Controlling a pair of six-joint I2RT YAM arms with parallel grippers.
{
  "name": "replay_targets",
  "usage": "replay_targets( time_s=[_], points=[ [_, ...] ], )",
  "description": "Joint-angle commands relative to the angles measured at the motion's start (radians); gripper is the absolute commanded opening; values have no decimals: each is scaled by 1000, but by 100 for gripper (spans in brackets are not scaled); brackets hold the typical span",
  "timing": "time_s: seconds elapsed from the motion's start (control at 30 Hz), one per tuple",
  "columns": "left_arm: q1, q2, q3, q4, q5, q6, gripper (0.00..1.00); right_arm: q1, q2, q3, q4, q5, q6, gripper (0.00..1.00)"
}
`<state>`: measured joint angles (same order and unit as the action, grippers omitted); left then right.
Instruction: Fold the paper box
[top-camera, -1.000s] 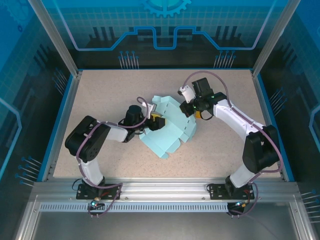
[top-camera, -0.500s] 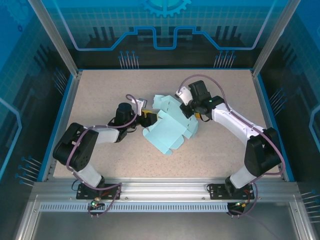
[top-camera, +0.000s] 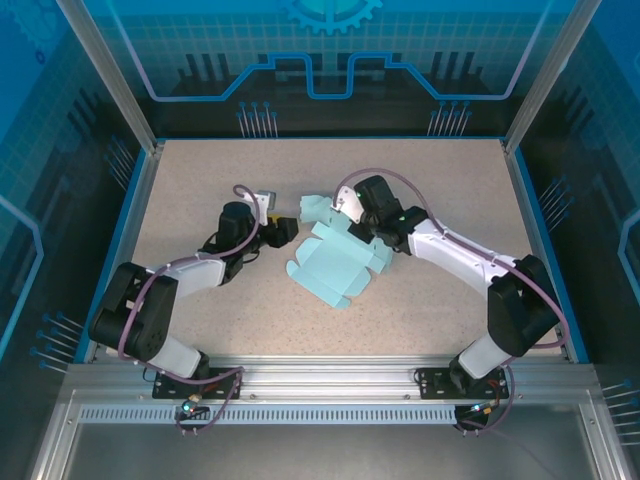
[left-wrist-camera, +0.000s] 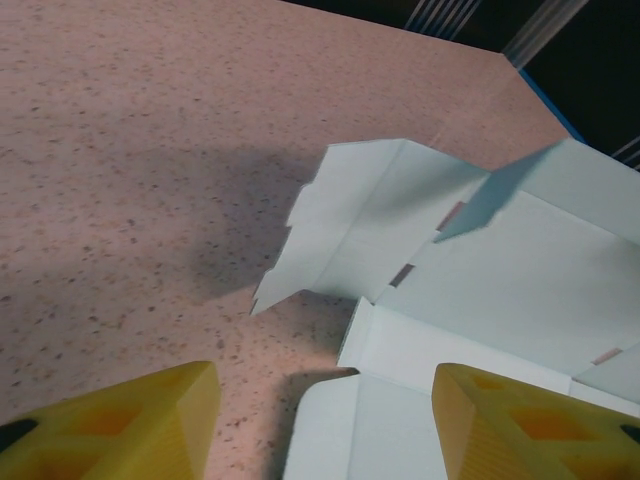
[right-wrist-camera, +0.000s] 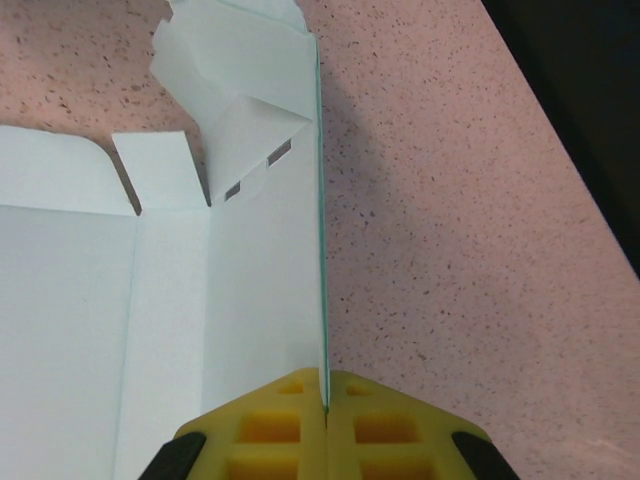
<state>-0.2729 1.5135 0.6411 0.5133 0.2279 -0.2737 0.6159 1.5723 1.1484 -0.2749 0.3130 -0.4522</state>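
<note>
The paper box (top-camera: 330, 268) lies mostly flat near the middle of the desk (top-camera: 200, 180), and the step in hand looks like raising a side wall. The right hand (right-wrist-camera: 325, 400), at the sheet's 1 o'clock edge, is pinched tight on a long panel that stands upright. The left hand (top-camera: 284, 230) hovers half open and empty at 10 o'clock, and I judge it must next fold the bent end flap (left-wrist-camera: 350, 215) against that wall, where the right arm (top-camera: 450, 245) crowds the corner.

paper box (top-camera: 335, 265) partly folded; left tool (top-camera: 287, 230) just beside its left edge; right tool (top-camera: 362, 230) at far edge.
</note>
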Motion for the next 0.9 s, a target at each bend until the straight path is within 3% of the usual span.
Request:
replay_targets(
  time_s=[0.0,0.47,0.87],
  points=[
    [23,-29,3,-49,-30,-34,60,27,-13,-30,98,82,-92,0],
    [50,-50,22,-129,-62,-36,60,62,68,-72,276,116,-347,0],
    [86,-63,34,-167,-67,-46,60,108,122,-189,624,208,-595,0]
  ],
)
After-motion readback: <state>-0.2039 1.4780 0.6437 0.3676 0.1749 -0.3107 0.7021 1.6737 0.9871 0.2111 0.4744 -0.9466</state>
